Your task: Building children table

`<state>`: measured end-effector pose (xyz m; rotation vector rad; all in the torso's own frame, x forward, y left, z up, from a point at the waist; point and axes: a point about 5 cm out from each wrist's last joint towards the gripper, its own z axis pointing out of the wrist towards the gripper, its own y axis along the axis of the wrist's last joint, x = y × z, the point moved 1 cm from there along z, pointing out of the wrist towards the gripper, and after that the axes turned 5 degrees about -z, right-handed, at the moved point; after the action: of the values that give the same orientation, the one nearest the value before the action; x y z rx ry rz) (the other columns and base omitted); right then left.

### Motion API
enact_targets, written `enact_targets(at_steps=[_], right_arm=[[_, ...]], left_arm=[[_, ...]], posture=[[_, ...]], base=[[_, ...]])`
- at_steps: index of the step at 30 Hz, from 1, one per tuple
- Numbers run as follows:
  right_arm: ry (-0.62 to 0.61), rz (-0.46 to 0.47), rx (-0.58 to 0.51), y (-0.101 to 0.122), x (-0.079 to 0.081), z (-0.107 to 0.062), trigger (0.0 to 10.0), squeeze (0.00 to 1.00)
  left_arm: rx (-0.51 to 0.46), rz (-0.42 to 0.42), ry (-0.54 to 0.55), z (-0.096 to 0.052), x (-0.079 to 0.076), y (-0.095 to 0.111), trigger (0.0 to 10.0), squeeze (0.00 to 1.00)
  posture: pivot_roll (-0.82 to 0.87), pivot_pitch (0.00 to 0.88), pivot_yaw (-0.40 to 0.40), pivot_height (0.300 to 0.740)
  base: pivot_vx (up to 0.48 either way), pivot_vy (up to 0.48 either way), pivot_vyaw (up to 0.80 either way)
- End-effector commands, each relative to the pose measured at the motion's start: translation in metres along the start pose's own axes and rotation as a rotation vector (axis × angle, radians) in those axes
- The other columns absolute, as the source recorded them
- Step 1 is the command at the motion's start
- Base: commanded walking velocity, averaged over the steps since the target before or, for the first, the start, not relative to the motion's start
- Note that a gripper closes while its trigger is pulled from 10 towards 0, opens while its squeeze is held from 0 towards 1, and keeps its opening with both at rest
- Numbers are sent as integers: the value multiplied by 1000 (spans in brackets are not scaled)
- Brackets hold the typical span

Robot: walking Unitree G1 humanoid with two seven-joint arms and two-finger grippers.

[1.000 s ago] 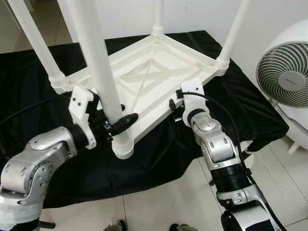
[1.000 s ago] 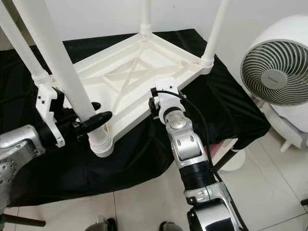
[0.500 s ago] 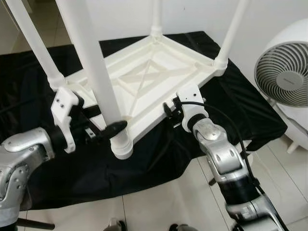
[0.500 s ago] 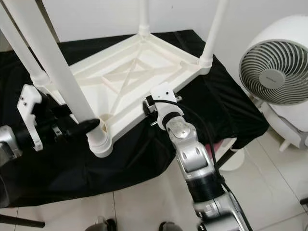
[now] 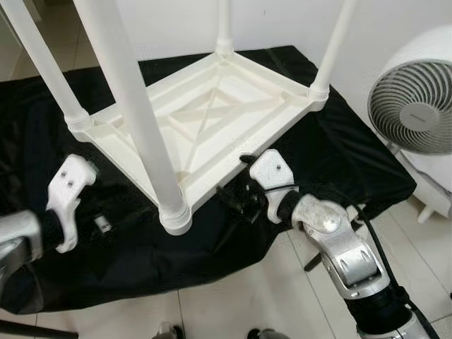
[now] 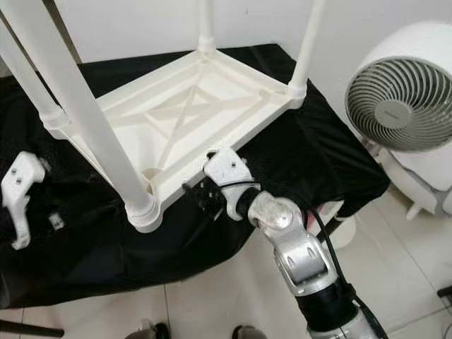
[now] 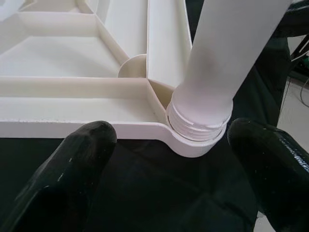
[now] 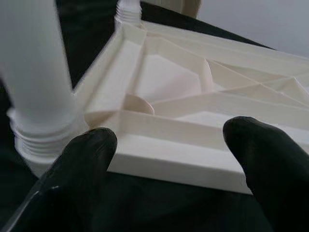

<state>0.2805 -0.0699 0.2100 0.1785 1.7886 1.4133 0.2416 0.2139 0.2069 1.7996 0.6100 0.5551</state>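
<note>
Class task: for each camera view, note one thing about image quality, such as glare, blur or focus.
Left eye view: the near white leg is overexposed, its surface washed out. Right eye view: sharp; the black cloth swallows detail. Left wrist view: the black fingertips are close and soft, while the threaded leg socket is crisp. Right wrist view: the near leg is blurred and the fingertips are out of focus.
</note>
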Motion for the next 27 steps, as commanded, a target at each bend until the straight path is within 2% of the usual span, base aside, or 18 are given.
enact_targets(at_steps=[1,2,3,4,8,12,13,14,15,16,17,18,19,24,27], right_arm=[[58,66,-40,5,10,2,10000,1000],[58,66,-40,5,10,2,10000,1000],[101,102,-66,9,16,5,10000,1000],[220,141,-114,17,31,13,10000,0],[250,146,-124,18,34,15,10000,0],[309,104,-89,15,51,35,10000,0],[279,77,-71,14,50,44,10000,0],[279,77,-71,14,50,44,10000,0],[237,66,-56,13,48,52,10000,0],[237,66,-56,13,48,52,10000,0],[186,54,-37,14,45,61,10000,0],[186,54,-37,14,45,61,10000,0],[164,91,-45,20,49,76,10000,0],[175,115,-56,23,52,80,10000,0],[158,142,-57,24,56,90,10000,0]], left_arm=[[37,46,-4,-6,4,-2,10000,0],[37,46,-4,-6,4,-2,10000,0],[47,63,62,-7,13,-4,10000,0],[56,111,173,-8,28,-6,10000,0],[56,120,191,-8,30,-7,10000,0],[8,93,264,-3,37,-1,10000,0],[-6,90,288,-1,39,0,10000,0],[-6,90,288,-1,39,0,10000,0],[-14,87,301,-1,40,1,10000,0],[-14,87,301,-1,40,1,10000,0],[-22,87,311,0,41,1,10000,0],[-22,87,311,0,41,1,10000,0],[-38,87,320,3,42,1,10000,0],[-44,88,321,4,42,1,10000,0],[-51,88,327,4,42,2,10000,0]], posture=[[-34,136,43,740],[-34,136,43,740],[-34,136,43,740],[-30,138,42,740],[-30,138,42,740],[-22,142,38,740],[-25,147,36,740],[-25,147,36,740],[-26,150,33,740],[-26,150,33,740],[-26,150,33,740],[-26,150,33,740],[-22,154,28,740],[-22,154,28,740],[-13,155,24,740]], base=[[0,0,0],[0,0,0],[0,0,0],[0,0,0],[0,0,0],[0,0,0],[0,0,0],[0,0,0],[0,0,0],[0,0,0],[0,0,0],[0,0,0],[0,0,0],[0,0,0],[0,0,0]])
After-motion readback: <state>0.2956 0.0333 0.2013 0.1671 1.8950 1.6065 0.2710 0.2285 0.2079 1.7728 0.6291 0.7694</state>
